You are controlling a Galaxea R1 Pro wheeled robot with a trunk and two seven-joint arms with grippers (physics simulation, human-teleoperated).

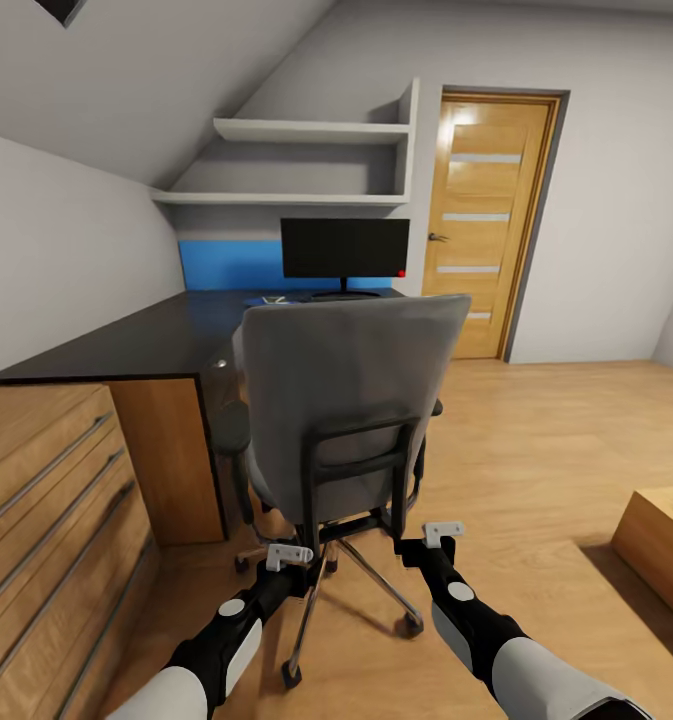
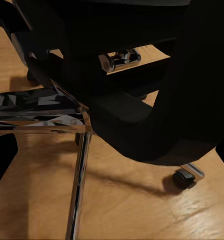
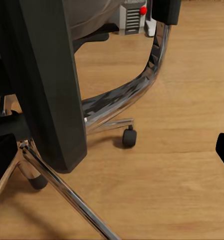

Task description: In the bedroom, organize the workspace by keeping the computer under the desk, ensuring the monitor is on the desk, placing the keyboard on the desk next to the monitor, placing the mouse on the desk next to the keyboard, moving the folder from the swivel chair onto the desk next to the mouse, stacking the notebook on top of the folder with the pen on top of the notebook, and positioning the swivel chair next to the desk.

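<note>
Swivel chair (image 1: 351, 400) stands on the wooden floor (image 1: 556, 450) with its grey back toward the head camera, drawn up to the glossy black surface (image 1: 146, 340) of the desk. Just behind its chrome base, low in the head view, sit two pincers: the left pincer (image 1: 289, 553) near the left side of the base, the right pincer (image 1: 443, 532) near the black back frame on the right side. Neither touches the chair that I can make out; whether their jaws are parted or closed I cannot tell. One monitor (image 1: 345, 248) stands at the far end of the surface, red dot at its lower right corner. One wooden door (image 1: 486, 220) is beyond, and one light wooden drawer cabinet (image 1: 46, 520) at the left.

From the left wrist, one chrome leg (image 2: 78, 195) and one black caster (image 2: 183, 178) show beneath the dark chair underside.

From the right wrist, a black frame upright (image 3: 52, 85) is close, two casters are visible, and one grey computer (image 3: 132, 17) with a red dot sits beyond.
</note>
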